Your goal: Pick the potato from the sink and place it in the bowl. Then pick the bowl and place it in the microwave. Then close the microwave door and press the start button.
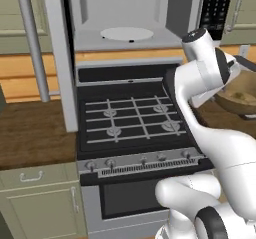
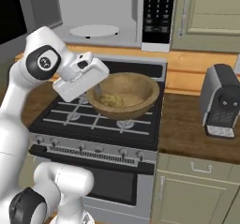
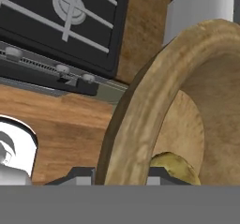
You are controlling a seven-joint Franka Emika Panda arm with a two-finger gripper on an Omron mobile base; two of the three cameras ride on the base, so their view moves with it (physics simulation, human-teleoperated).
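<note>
Currently, bowl (image 2: pixel 125 94) pinched at its rim by the tool (image 2: pixel 93 89), held above the stove (image 2: pixel 101 120), potato (image 2: pixel 112 100) carried inside.

Even, soft rendered light fills all three views, with no harsh glare. The white robot arm reads brightest. The round brown wooden bowl (image 2: pixel 125 94) darkens underneath. Edges look slightly soft and low-resolution; the near bowl rim in the hand view stays sharp enough.
</note>
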